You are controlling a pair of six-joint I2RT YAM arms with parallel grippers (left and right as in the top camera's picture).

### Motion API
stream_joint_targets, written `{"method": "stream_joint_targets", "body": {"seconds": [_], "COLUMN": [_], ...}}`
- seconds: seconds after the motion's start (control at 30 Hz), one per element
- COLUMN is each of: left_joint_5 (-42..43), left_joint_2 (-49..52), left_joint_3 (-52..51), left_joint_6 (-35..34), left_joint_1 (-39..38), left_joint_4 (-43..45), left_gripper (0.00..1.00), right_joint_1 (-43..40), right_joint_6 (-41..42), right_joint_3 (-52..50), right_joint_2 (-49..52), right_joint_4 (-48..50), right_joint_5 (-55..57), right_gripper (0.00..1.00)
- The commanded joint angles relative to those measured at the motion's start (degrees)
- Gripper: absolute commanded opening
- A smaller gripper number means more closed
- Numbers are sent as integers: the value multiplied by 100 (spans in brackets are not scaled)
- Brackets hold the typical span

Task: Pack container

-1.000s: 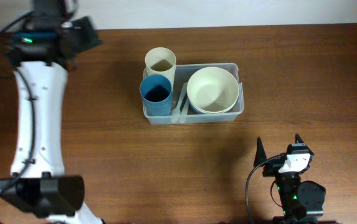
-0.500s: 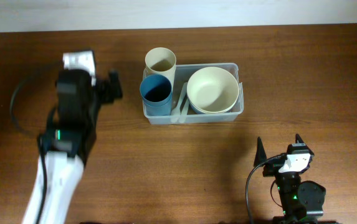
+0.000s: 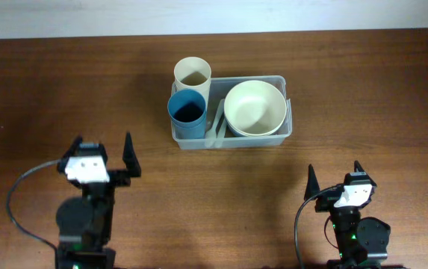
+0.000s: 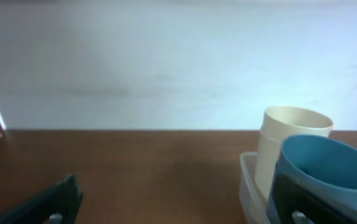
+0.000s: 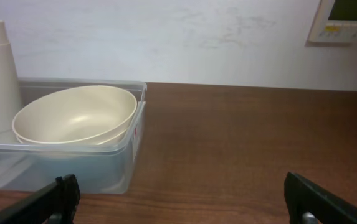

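Observation:
The clear plastic container (image 3: 287, 113) stands at the table's upper middle. It holds a cream bowl (image 3: 255, 107), a blue cup (image 3: 187, 112), a cream cup (image 3: 192, 75) and a pale utensil (image 3: 218, 123). The container also shows in the right wrist view (image 5: 103, 171) with the bowl (image 5: 72, 115), and in the left wrist view (image 4: 248, 186) with the blue cup (image 4: 331, 171) and cream cup (image 4: 287, 146). My left gripper (image 3: 101, 149) is open and empty at the lower left. My right gripper (image 3: 335, 173) is open and empty at the lower right.
A white wall (image 5: 184, 37) runs behind the table's far edge. A small wall panel (image 5: 343, 18) hangs at the upper right in the right wrist view. Bare wooden tabletop (image 3: 214, 194) lies between the two grippers.
My left arm has drawn back from the far left of the table to the lower left. The right arm and the container's contents have not moved.

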Motion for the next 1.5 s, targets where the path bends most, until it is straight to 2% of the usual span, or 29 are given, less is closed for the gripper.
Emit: {"method": "stream_joint_targets", "body": {"seconds": [0.0, 0.33, 0.73, 1.03, 1.37, 1.47], "left_joint_5": [295, 341, 339, 310, 317, 369], "left_joint_2": [-544, -1932, -2796, -2791, -2791, -2791], "left_joint_3": [-433, -1180, -1797, -1917, -1917, -1915], "left_joint_6": [284, 282, 282, 348, 435, 433], "left_joint_1": [133, 369, 369, 374, 374, 374], "left_joint_4": [96, 74, 87, 76, -1200, -1248], "left_gripper": [99, 100, 100, 100, 100, 100], "right_joint_1": [-42, -42, -42, -42, -42, -42], "right_joint_6": [-13, -13, -13, -13, -13, -13], "right_joint_3": [-66, -66, -66, -66, -66, -66], "right_joint_2": [-59, -59, -59, -59, -59, -59], "right_joint_4": [11, 11, 11, 13, 11, 11], "right_joint_5": [28, 31, 31, 31, 31, 31], "right_gripper": [99, 99, 99, 99, 99, 99]}}
